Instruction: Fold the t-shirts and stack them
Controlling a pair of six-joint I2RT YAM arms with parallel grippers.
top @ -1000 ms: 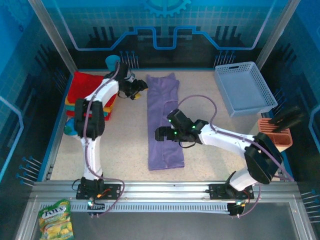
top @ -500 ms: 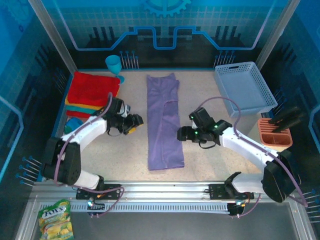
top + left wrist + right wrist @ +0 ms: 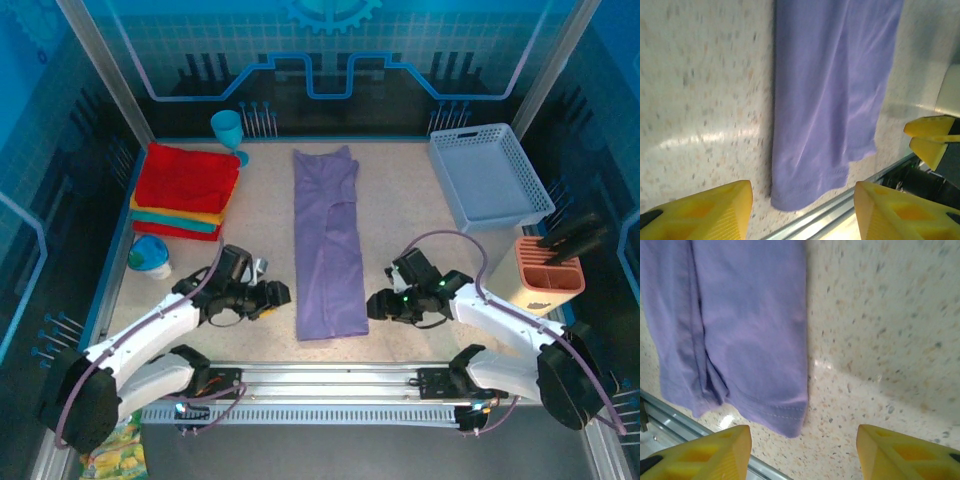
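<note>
1. Two claws now flank the near hem of the lavender t-shirt [image 3: 326, 240]. The left claw [image 3: 275, 297] is at its 9 o'clock side and the right claw [image 3: 377, 305] at its 3 o'clock side, both low over the table [image 3: 250, 240] and apart from the cloth.
2. The shirt lies as a long narrow strip, already folded lengthwise, running from 12 o'clock to 6 o'clock down the middle of the table. Its near hem stops just short of the metal rail [image 3: 330, 375] at 6 o'clock.
3. A second ago the left claw was up at 11 o'clock beside the collar end, and the right claw hung over the strip's lower half. Both have swung back toward 6 o'clock.
4. The left claw's jaws stand about half apart with nothing between them. The right claw has narrowed from wide to about the same gap and is also empty.
5. That suggests the lengthwise folds are done. The arms look lined up on the two near corners, probably to pinch the hem and carry it toward 12 o'clock for a crosswise fold.
6. The wrist views are a little blurred, so I cannot tell whether any fingertip touches the table.
7. The folded stack [image 3: 185, 190] of red, yellow-orange and teal shirts waits at 10 o'clock, well apart, and this shirt has not joined it yet.
</note>
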